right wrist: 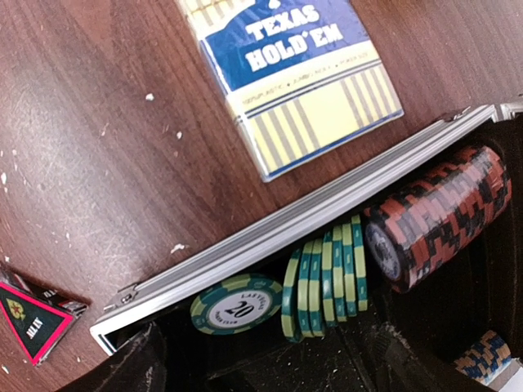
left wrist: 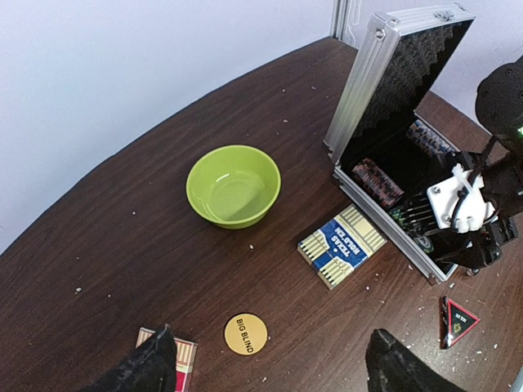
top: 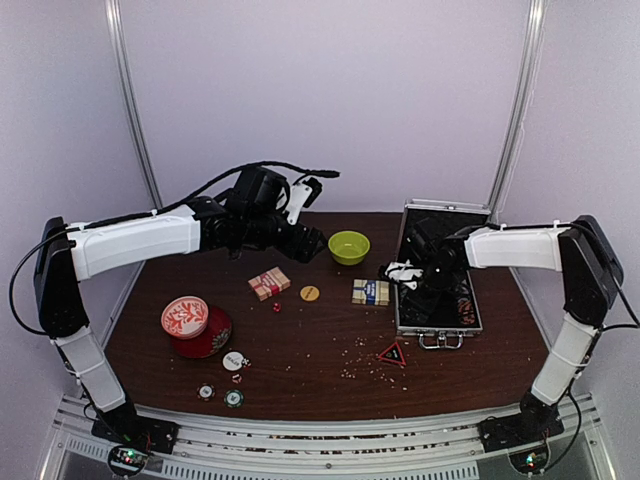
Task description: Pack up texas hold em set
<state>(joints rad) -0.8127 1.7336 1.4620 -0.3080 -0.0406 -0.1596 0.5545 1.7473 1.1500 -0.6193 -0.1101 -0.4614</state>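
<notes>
The silver case (top: 438, 318) lies open at the right, its lid upright. It also shows in the left wrist view (left wrist: 359, 90). My right gripper (top: 432, 283) hangs open and empty inside it (right wrist: 270, 369), just above a row of green chips (right wrist: 323, 282), a flat "20" chip (right wrist: 235, 304) and red-black chips (right wrist: 437, 216). The blue deck (top: 370, 291) lies left of the case. The red deck (top: 269, 283), yellow BIG BLIND button (top: 310, 293) and tiny red dice (top: 276, 307) lie mid-table. My left gripper (top: 305, 243) is open and empty (left wrist: 270, 377) above the yellow button (left wrist: 245, 333).
The lime-green bowl (top: 348, 247) sits at the back centre. A red-and-white tin (top: 197, 325) stands at the left. A white button (top: 233, 361) and two chips (top: 206, 392) lie near the front. A black-red triangle marker (top: 392, 353) and crumbs lie in front of the case.
</notes>
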